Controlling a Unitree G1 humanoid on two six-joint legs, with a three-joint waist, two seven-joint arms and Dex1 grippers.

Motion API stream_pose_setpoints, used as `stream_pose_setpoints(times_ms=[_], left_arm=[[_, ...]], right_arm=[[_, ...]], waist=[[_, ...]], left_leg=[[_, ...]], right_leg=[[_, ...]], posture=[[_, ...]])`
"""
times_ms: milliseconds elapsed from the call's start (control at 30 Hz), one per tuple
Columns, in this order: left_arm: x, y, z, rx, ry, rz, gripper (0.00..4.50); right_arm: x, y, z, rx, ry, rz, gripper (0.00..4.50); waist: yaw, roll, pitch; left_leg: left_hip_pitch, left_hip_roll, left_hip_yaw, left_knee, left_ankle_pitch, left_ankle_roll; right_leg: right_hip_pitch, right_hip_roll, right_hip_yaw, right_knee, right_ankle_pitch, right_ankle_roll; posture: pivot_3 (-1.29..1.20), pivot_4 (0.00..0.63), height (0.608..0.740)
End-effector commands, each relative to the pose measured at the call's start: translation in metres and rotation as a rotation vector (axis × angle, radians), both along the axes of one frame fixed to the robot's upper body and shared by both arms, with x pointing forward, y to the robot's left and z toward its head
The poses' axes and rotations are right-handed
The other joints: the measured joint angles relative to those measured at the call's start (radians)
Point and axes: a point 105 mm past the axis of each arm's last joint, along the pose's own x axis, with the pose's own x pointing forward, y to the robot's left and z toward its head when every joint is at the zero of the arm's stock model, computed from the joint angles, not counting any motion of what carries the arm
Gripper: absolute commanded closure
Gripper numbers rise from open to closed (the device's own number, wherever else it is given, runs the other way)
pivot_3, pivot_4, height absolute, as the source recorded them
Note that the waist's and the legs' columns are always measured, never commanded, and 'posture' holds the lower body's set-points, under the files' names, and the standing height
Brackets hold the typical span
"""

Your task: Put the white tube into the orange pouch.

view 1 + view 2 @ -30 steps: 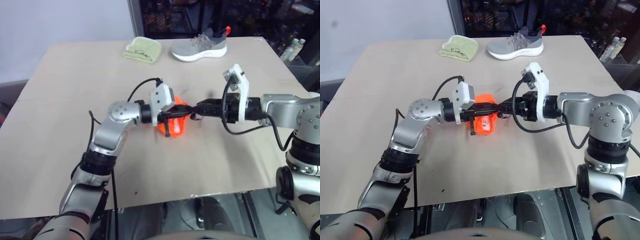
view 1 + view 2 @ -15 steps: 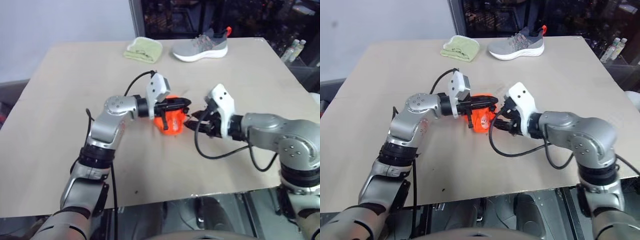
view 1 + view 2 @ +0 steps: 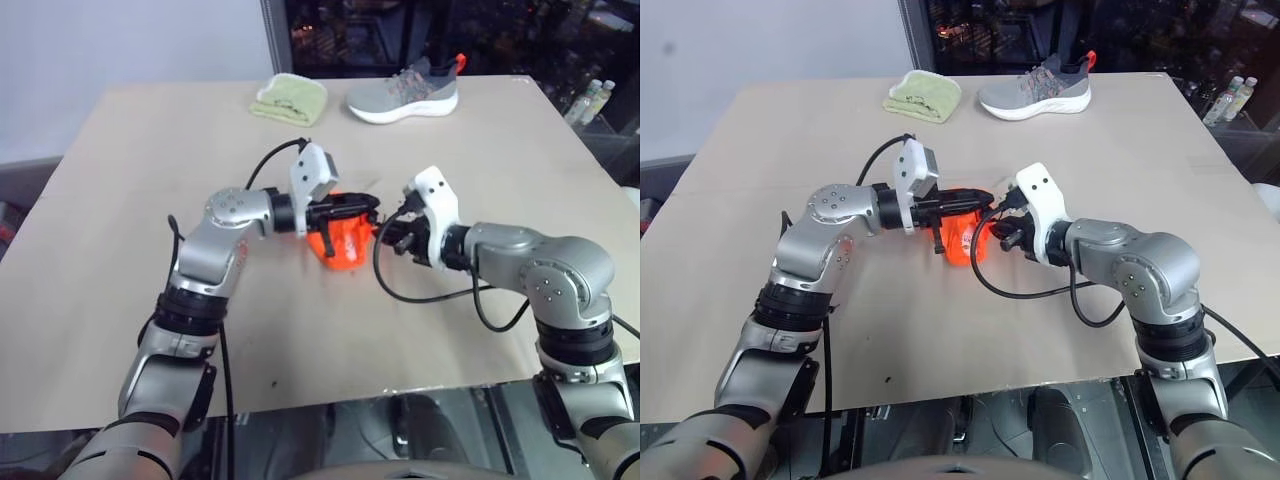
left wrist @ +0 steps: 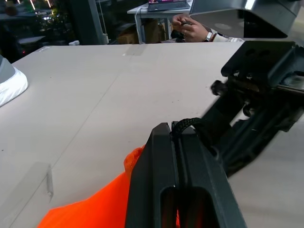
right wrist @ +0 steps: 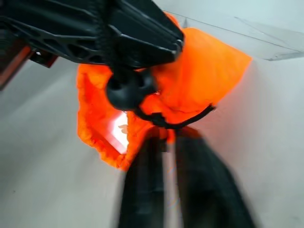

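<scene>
Both claws (image 3: pixel 372 212) level at orange pouch (image 3: pixel 338 241)

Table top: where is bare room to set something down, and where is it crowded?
Bare: the table from the orange pouch toward the shoe and the green cloth, both side margins, and the near edge. Crowded: the middle, where the left gripper and the right gripper meet at the pouch.

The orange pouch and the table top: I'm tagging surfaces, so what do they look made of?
Orange pouch: soft matte fabric, it seems; it creases and sags, with a thin dark cord at its mouth. Table top: smooth matte beige board, possibly laminate or wood; flat, no visible grain.
</scene>
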Motion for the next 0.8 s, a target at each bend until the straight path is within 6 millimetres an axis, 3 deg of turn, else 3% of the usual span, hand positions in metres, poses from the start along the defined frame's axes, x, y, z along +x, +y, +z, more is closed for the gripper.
stream_pose_setpoints(times_ms=[33,100,200,367,600,800], left_arm=[[-0.004,0.0,0.019,-0.036,-0.06,-0.003,4.5],[-0.004,0.001,0.018,-0.041,-0.05,0.002,4.5],[-0.009,0.003,0.015,-0.041,0.017,-0.032,3.76],[-0.019,0.008,0.008,-0.005,0.073,-0.063,1.57],[-0.029,0.005,0.012,-0.009,0.138,-0.11,1.57],[-0.021,-0.02,0.019,-0.027,0.096,-0.115,1.57]], right_arm=[[-0.004,-0.004,0.023,0.02,-0.074,0.026,4.43],[-0.005,-0.008,0.027,0.011,-0.088,0.029,4.43],[-0.007,-0.021,0.039,-0.038,-0.125,0.019,4.5],[-0.003,-0.04,0.053,-0.165,-0.197,-0.027,4.5],[-0.001,-0.05,0.066,-0.275,-0.276,-0.054,4.5],[-0.003,-0.047,0.075,-0.29,-0.304,-0.041,4.5]], waist=[[0.001,0.0,0.0],[0.0,0.0,0.0],[0.0,0.0,0.0],[0.0,0.0,0.0],[0.0,0.0,0.0],[0.004,0.0,0.0]], left_leg=[[0.0,0.0,0.0,0.0,0.0,0.0],[0.0,0.0,0.0,0.0,0.0,0.0],[0.0,0.0,0.0,0.0,0.0,0.0],[0.0,0.0,0.0,0.0,0.0,0.0],[0.0,0.0,0.0,0.0,0.0,0.0],[-0.001,0.0,0.0,0.0,0.0,0.0]], right_leg=[[0.0,0.0,0.0,0.0,0.0,0.0],[0.0,0.0,0.0,0.0,0.0,0.0],[0.0,0.0,0.0,0.0,0.0,0.0],[0.0,0.0,0.0,-0.001,0.0,0.0],[0.0,0.0,0.0,-0.001,0.0,0.0],[0.0,-0.001,0.0,-0.001,0.0,0.0]], posture=[[0.0,0.15,0.74],[0.0,0.15,0.74],[0.0,0.15,0.74],[0.0,0.15,0.74],[0.0,0.15,0.74],[0.0,0.15,0.74]])
